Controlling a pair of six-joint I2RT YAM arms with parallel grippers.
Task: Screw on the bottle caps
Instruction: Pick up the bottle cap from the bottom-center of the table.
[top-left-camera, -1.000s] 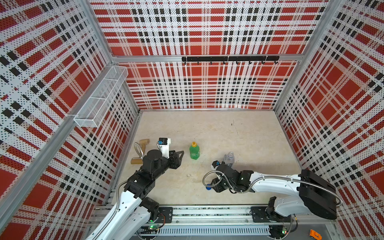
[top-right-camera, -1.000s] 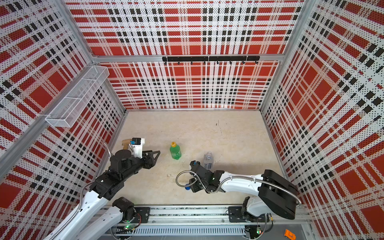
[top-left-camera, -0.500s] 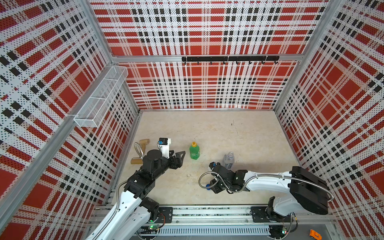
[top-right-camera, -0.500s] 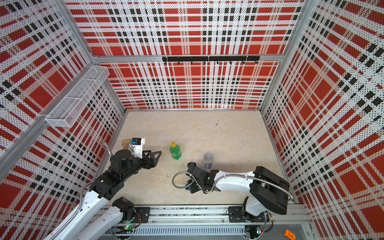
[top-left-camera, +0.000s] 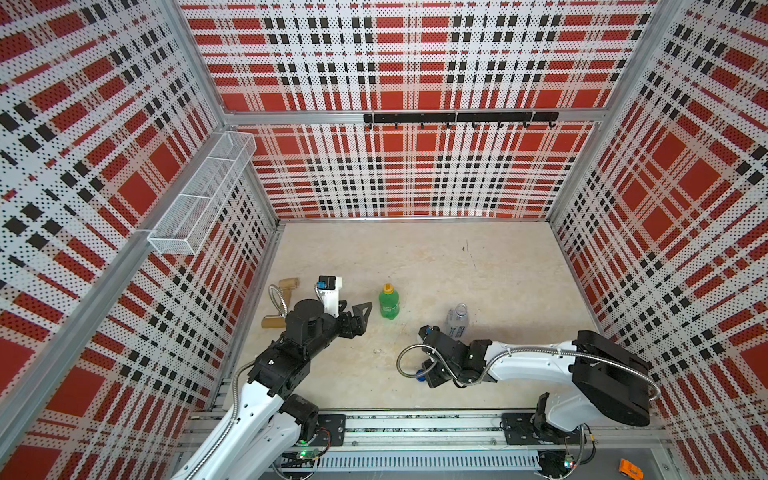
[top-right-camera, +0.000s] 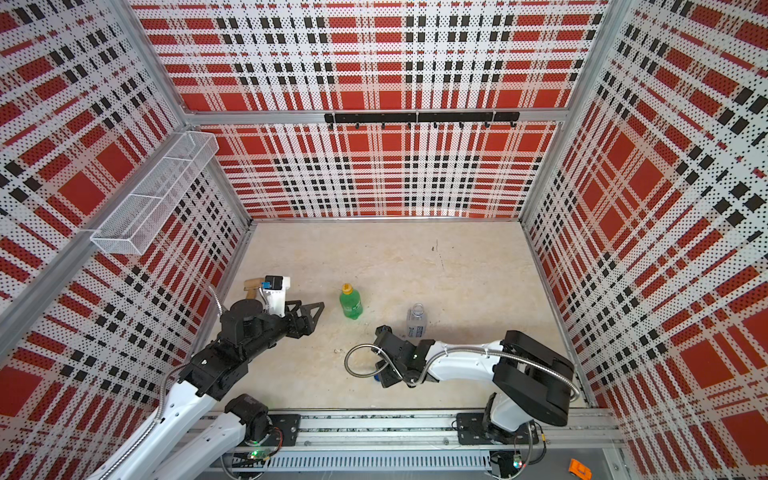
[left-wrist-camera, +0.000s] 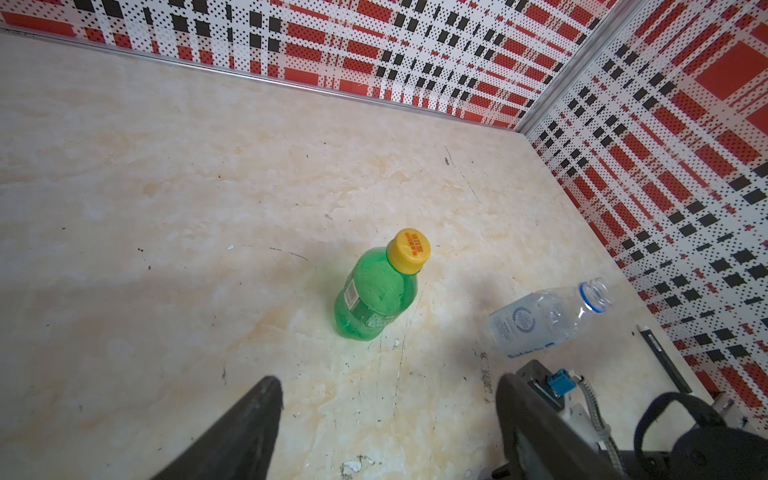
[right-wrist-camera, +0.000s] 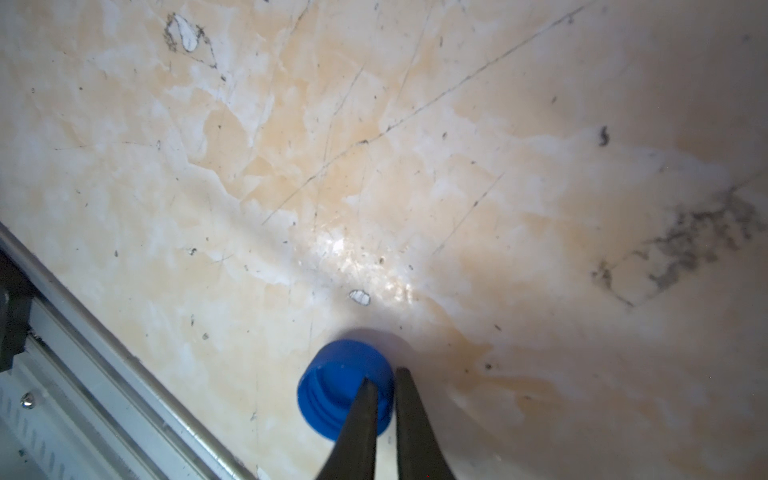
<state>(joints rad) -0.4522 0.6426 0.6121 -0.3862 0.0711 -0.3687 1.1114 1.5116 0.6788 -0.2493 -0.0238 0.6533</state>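
Two changes matter. The right jaws have closed to a thin pinch on the wall of the blue cap (right-wrist-camera: 336, 386), one tip inside its threaded mouth and one outside, down by the surface (right-wrist-camera: 374, 166). The left jaws have spread wide and hold nothing. Ahead of the left jaws, clear of both tips, stands the green bottle (left-wrist-camera: 376, 297), its yellow cap (left-wrist-camera: 409, 248) already on. Off to their side, the clear bottle (left-wrist-camera: 540, 318) is upright and uncapped, so the blue cap likely goes there next.

Bright, even light. Glare glints on the tabletop (right-wrist-camera: 353, 253) near the blurred blue cap (right-wrist-camera: 328, 386); walls (top-left-camera: 83, 124) bow outward.
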